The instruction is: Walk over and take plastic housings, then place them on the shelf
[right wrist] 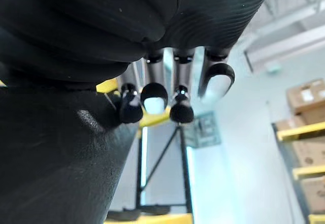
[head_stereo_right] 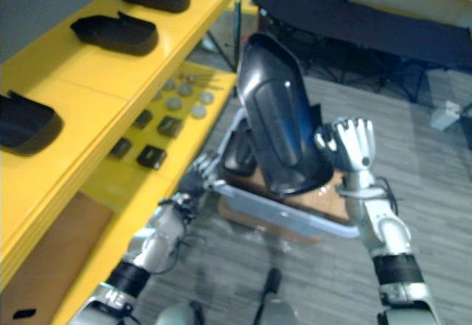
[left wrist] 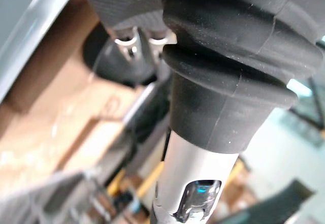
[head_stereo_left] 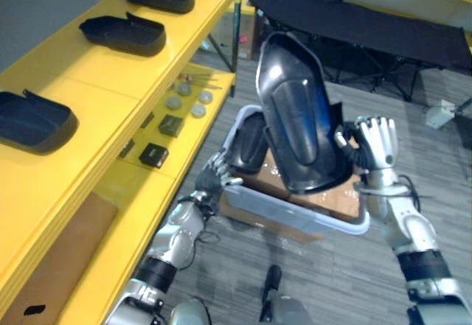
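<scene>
Silver right hand [head_stereo_left: 376, 142]: raised over the right side of the grey bin [head_stereo_left: 295, 218], clasping the lower rim of the held housing [head_stereo_left: 299, 115], with the thumb on one face and the fingers behind.
Black held housing: glossy, lifted clear above the bin and steeply tilted.
Silver left hand [head_stereo_left: 214, 172]: low at the bin's near-left corner, against its rim; it does not grip the rim.
Grey bin: on the floor just beside the yellow shelf [head_stereo_left: 96, 104], holding a second housing [head_stereo_left: 251, 144] and brown cardboard [head_stereo_left: 335, 200].
Yellow shelf: on the robot's left, with shelved housings [head_stereo_left: 124, 34] in a row on the top level, apart from one another; dark blocks [head_stereo_left: 153, 154] and grey discs [head_stereo_left: 188, 102] lie on the level below.
</scene>
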